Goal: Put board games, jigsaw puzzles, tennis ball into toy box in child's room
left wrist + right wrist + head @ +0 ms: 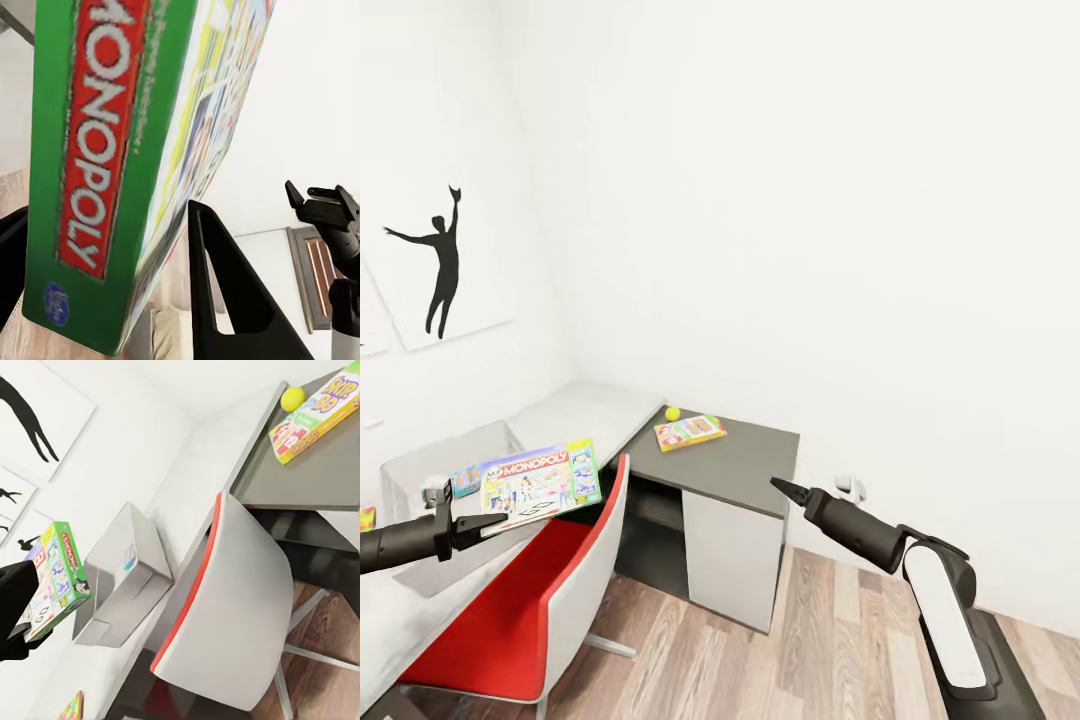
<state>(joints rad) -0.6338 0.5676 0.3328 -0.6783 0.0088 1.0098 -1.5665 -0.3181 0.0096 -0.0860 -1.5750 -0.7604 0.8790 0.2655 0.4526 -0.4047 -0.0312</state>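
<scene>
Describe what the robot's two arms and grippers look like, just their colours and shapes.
The left gripper has slim black tapered fingers on a black cylindrical forearm with a small grey fitting on top. The right gripper ends in a pointed black tip on a rounded black forearm, joined to a glossy white upper segment with black trim. No cables or markings show.

Left pincer [472,524] grips the Monopoly board game [528,482] beside the toy box [420,475].

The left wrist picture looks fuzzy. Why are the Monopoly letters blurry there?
In the left wrist view the Monopoly box sits right against the camera, so its white lettering smears. In the head view the same box is farther off and reads sharply. The right wrist view looks tilted.
</scene>
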